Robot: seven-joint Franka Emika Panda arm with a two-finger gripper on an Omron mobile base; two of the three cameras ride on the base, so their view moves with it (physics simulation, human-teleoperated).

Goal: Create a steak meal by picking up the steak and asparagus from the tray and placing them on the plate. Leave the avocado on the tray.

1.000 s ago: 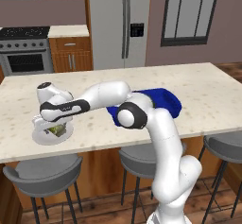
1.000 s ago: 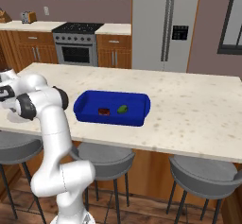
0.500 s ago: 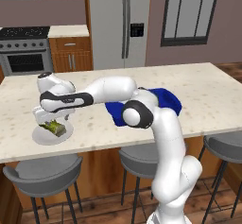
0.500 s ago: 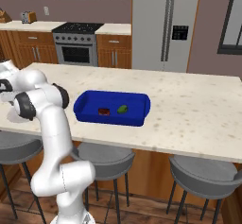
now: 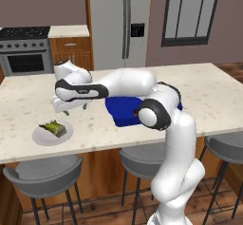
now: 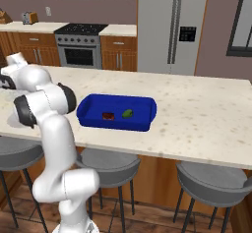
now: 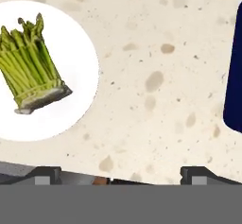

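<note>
Asparagus (image 5: 53,128) already lying on the plate (image 5: 40,136), near the front left edge of the island counter (image 5: 209,91). In the hand view, the asparagus (image 7: 29,67) resting tilted across the plate (image 7: 78,53), tips toward the upper left, cut ends toward the lower right, all inside the white rim.

Gripper (image 5: 71,107) hanging above the bare counter, between the plate and the tray (image 5: 124,110), up and to the right of the plate, touching nothing. Fingers (image 7: 47,174) seen at the bottom of the hand view far apart, jaws spread wide, nothing between them. Dark blue edge of the tray (image 7: 233,86) visible at the right side of the hand view, speckled counter (image 7: 156,81) between it and the plate.

In the right base view, the tray (image 6: 142,124) standing in the middle of the counter (image 6: 206,114), with the steak (image 6: 108,115) and the avocado (image 6: 127,113) both inside it. Steak on the left, avocado beside it on the right, close but not touching. Steak not yet on the plate.

Behind the island, a steel fridge (image 6: 172,25) and a stove (image 6: 81,45). Grey stools (image 5: 40,179) under the front edge of the counter.
</note>
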